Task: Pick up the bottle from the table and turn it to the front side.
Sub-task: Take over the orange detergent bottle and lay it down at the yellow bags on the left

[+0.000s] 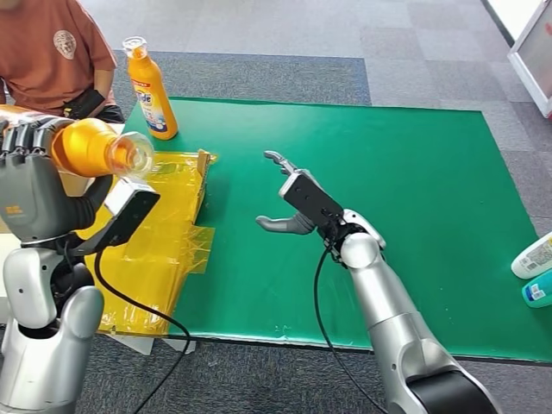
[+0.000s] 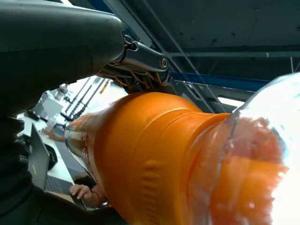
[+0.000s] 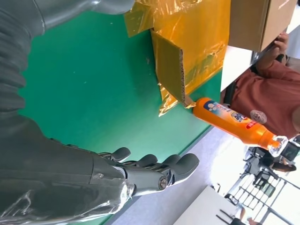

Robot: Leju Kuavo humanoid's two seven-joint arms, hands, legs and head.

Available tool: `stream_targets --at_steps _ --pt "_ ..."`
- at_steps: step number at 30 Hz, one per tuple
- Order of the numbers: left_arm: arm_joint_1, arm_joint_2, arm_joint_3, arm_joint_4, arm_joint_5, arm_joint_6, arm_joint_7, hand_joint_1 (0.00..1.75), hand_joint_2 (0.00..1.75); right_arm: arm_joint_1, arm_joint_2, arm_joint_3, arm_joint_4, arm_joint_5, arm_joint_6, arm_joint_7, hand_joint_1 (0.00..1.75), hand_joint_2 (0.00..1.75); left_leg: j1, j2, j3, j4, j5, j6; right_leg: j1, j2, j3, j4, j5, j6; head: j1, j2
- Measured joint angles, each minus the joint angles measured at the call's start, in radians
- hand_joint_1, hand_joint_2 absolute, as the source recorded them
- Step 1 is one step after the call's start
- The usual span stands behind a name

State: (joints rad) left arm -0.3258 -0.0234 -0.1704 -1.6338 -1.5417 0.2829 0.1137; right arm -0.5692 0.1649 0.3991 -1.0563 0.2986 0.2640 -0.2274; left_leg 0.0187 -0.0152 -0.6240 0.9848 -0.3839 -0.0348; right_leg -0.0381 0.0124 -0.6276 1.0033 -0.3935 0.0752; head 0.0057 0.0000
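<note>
My left hand (image 1: pixel 29 177) grips an orange bottle (image 1: pixel 91 145) lifted above the yellow box, lying sideways with its clear cap (image 1: pixel 134 155) pointing right. The left wrist view shows that bottle (image 2: pixel 152 159) up close, with dark fingers (image 2: pixel 141 56) wrapped over it. A second orange bottle (image 1: pixel 151 90) with a blue label stands upright at the far left corner of the green mat (image 1: pixel 365 172); in the right wrist view this bottle (image 3: pixel 229 119) lies past the cardboard. My right hand (image 1: pixel 303 203) hovers open over the mat's middle, fingers (image 3: pixel 159 166) spread, holding nothing.
A flattened cardboard box (image 1: pixel 163 233) wrapped in yellow tape lies on the mat's left side. A person in a rust shirt (image 1: pixel 48 52) sits at the far left. Two bottles (image 1: pixel 534 267) lie at the mat's right edge. Black cables hang from both wrists.
</note>
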Motion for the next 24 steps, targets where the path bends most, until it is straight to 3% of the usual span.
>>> stream_targets --at_steps 11,24 --pt "0.012 0.1 -0.049 0.159 -0.027 0.064 0.124 1.75 1.75 -0.009 0.01 0.002 0.0 -0.015 0.011 0.0 0.0 1.75 0.0 0.0 0.0 0.0 0.0 0.0 0.0 0.0 -0.001 0.0 0.0 0.0 0.0 0.0" --pt "0.015 0.142 -0.062 0.367 -0.027 0.133 0.089 1.75 1.75 -0.022 0.013 0.021 0.0 -0.041 0.017 -0.005 0.0 1.75 0.0 0.0 0.0 0.0 0.0 0.0 0.0 0.0 0.0 0.0 0.0 0.0 0.0 0.0"
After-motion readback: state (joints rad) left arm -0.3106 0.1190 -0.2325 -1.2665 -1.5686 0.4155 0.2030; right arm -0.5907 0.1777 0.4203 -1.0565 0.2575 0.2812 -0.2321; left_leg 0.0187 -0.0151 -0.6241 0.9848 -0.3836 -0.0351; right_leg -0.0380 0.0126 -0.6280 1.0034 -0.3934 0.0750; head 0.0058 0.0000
